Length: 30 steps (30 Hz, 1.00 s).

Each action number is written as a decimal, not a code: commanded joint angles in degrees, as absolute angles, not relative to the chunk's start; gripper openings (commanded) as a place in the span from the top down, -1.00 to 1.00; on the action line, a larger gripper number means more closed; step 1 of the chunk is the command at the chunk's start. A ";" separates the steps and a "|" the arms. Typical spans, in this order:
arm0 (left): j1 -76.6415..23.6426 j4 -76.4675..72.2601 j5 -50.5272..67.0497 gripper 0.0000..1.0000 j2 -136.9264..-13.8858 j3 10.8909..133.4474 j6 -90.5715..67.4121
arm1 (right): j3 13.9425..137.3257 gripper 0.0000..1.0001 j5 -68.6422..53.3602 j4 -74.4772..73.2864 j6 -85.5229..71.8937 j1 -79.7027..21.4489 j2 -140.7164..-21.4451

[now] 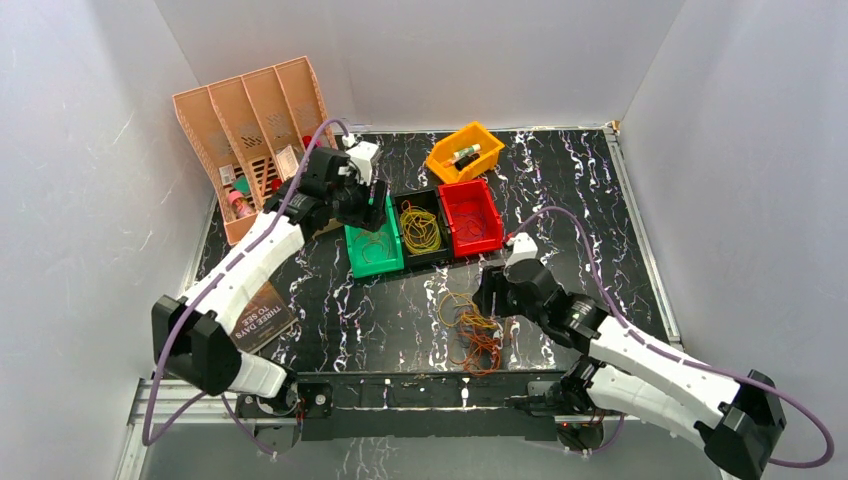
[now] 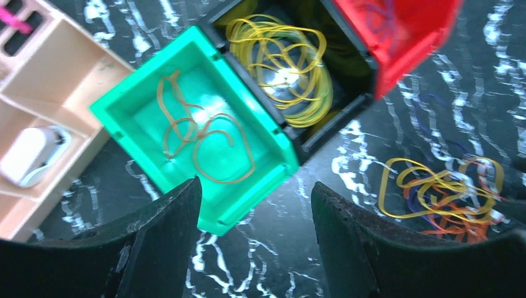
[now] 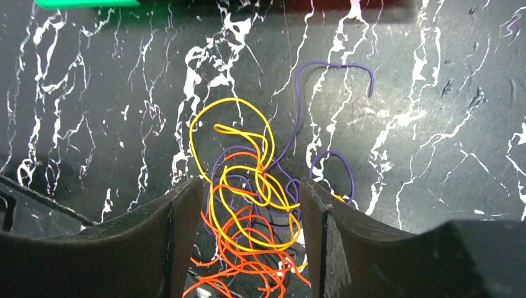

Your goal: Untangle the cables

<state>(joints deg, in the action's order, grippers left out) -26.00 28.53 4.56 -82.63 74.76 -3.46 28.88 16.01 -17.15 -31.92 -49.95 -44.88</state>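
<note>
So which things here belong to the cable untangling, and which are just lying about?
Job: tangled cables; green bin holding orange loops; black bin holding yellow loops; red bin.
Lying about: yellow bin with small items; peach file organiser; book.

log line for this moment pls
left gripper: open, at green bin | right gripper: open, over tangled pile | sorted: orange loops in green bin, yellow loops in black bin
</note>
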 commanded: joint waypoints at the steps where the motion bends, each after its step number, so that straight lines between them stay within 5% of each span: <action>1: -26.09 24.47 16.94 -0.26 -77.41 69.00 -8.71 | 34.74 -0.33 14.21 -24.95 -33.55 -50.22 -48.39; 13: -33.19 14.47 19.55 -0.20 -72.81 56.33 -16.68 | 38.69 -0.33 12.57 -33.90 -44.03 -50.27 -49.31; 30: -48.73 2.54 22.82 -0.12 -93.57 62.05 -6.87 | 32.61 -0.32 16.70 -28.80 -49.04 -50.20 -36.88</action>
<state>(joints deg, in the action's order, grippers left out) -46.89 5.54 19.20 -92.29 60.34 -11.51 32.80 15.31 -31.53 -48.14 -49.95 -39.05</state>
